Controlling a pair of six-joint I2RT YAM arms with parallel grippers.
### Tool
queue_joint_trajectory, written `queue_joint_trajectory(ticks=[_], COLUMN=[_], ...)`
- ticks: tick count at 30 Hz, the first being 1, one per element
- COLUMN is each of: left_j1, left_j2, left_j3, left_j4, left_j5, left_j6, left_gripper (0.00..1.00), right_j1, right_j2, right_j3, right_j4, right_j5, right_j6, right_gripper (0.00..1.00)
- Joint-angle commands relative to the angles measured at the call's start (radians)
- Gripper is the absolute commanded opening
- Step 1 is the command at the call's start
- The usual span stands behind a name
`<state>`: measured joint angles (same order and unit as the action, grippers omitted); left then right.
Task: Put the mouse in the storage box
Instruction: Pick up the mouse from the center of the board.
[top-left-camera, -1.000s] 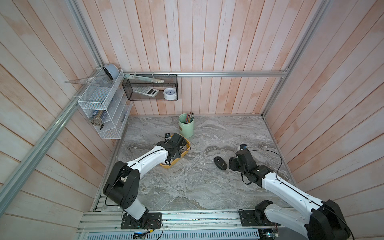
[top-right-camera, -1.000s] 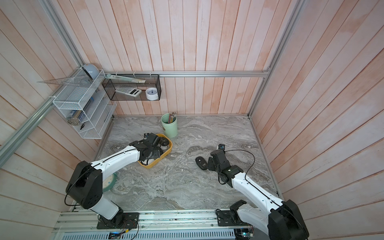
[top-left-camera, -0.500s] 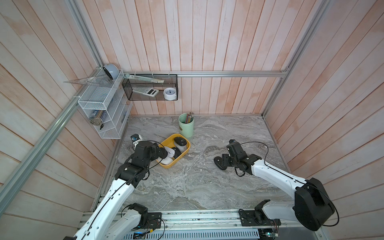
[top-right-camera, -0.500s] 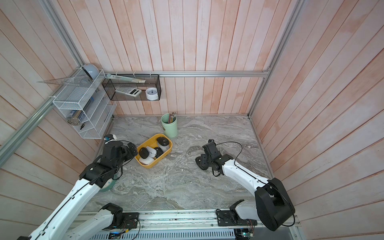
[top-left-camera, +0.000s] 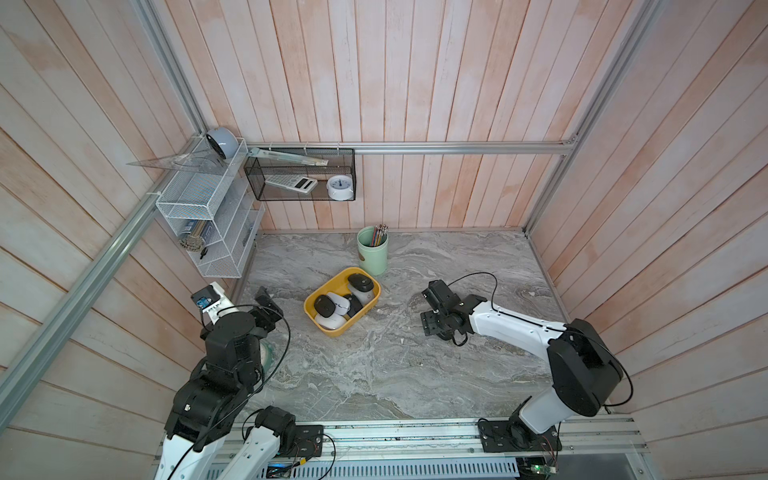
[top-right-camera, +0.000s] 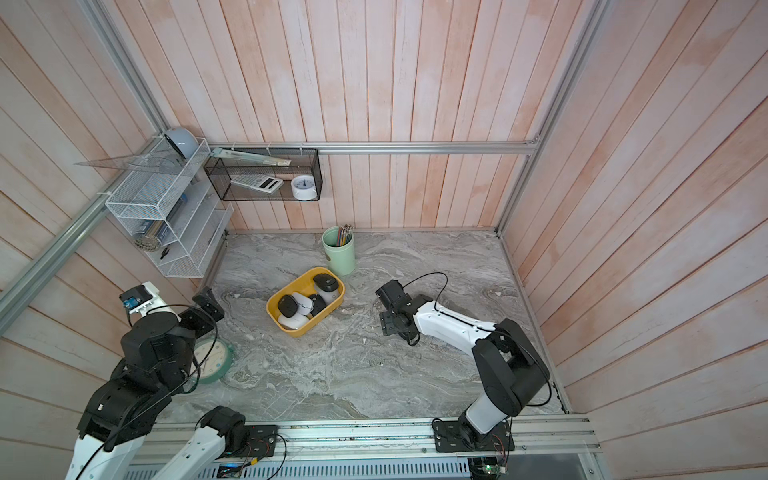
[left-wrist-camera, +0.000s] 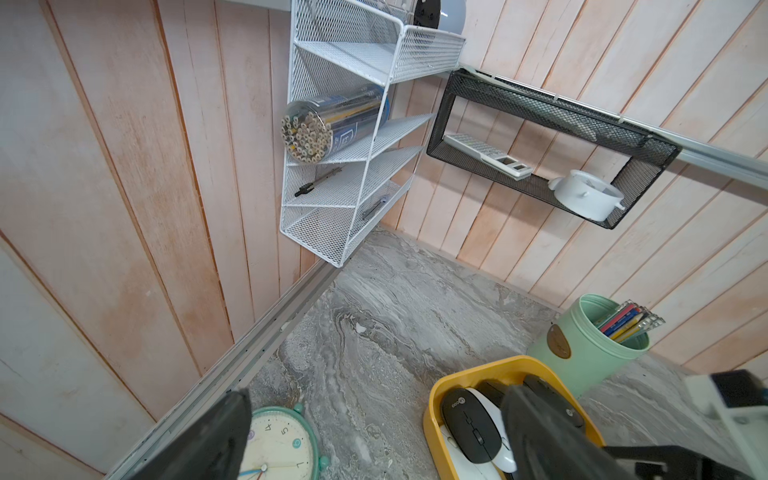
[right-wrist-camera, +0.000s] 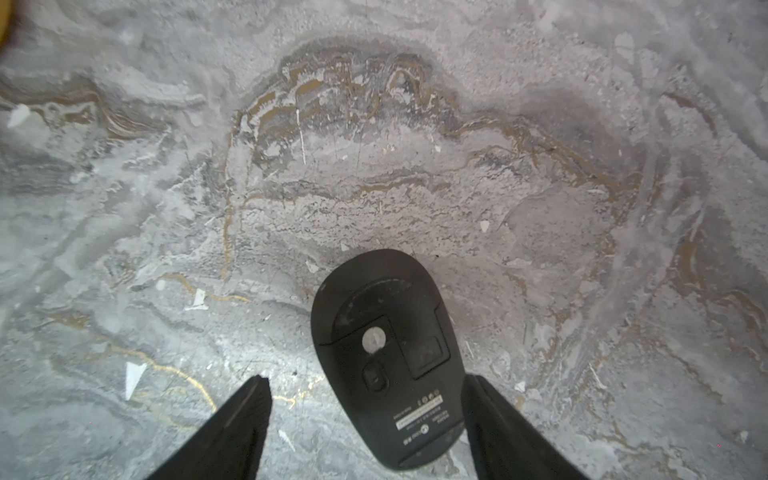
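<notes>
Right pincer hangs low over the table, to the right of the box and apart from it, with its fingers spread. The black mouse lies belly up on the marble between them. Its label end points toward the wrist and its rounded end reaches out past the fingertips. It sits off-centre, close against one finger, and I cannot tell whether they touch. A clear strip of bare marble separates it from the other finger, so it is not pinched. In both top views the pincer's body hides the mouse.

Left pincer is up by the left wall, spread wide with only air between its fingers. A green clock lies on the table under it. The box, on its right, holds several black and white mice. A green cup stands just beyond the box's far end.
</notes>
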<state>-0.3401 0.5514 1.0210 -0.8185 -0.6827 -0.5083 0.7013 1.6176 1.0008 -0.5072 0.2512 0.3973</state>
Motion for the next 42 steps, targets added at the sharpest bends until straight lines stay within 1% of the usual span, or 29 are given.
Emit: queue_joint_trajectory(ticks=[1, 7, 12, 16, 20, 28, 33, 37, 42], left_j1=[0.004, 0.004, 0.004, 0.004, 0.004, 0.004, 0.004, 0.004, 0.004], left_j2=[-0.008, 0.011, 0.008, -0.007, -0.037, -0.071, -0.079, -0.081, -0.088], left_j3=[-0.029, 0.008, 0.037, 0.035, 0.02, -0.005, -0.015, -0.019, -0.025], left_j4=[-0.013, -0.033, -0.049, -0.056, -0.048, -0.028, -0.026, -0.026, -0.024], left_j5=[-0.04, -0.029, -0.028, -0.066, -0.093, -0.09, -0.085, -0.075, -0.064], left_j6=[0.027, 0.055, 0.091, 0.121, 0.127, 0.123, 0.117, 0.112, 0.104], left_gripper=[1.0, 1.0, 1.0, 1.0, 1.0, 1.0, 1.0, 1.0, 1.0], right_j1=[0.021, 0.028, 0.04, 0.058, 0.066, 0.086, 0.093, 0.093, 0.093], right_j2=[0.044, 0.112, 0.159, 0.196, 0.216, 0.178, 0.14, 0.106, 0.048], right_j3=[0.032, 0.056, 0.069, 0.092, 0.114, 0.12, 0.135, 0.157, 0.188], right_j4=[-0.082, -0.112, -0.109, -0.117, -0.137, -0.139, -0.148, -0.157, -0.148], right_j5=[0.053, 0.094, 0.098, 0.119, 0.151, 0.181, 0.191, 0.185, 0.13], right_j6=[-0.014, -0.008, -0.009, -0.008, -0.007, -0.006, 0.004, 0.017, 0.029], right_gripper=[0.77, 0.76, 0.71, 0.64, 0.49, 0.29, 0.19, 0.16, 0.15])
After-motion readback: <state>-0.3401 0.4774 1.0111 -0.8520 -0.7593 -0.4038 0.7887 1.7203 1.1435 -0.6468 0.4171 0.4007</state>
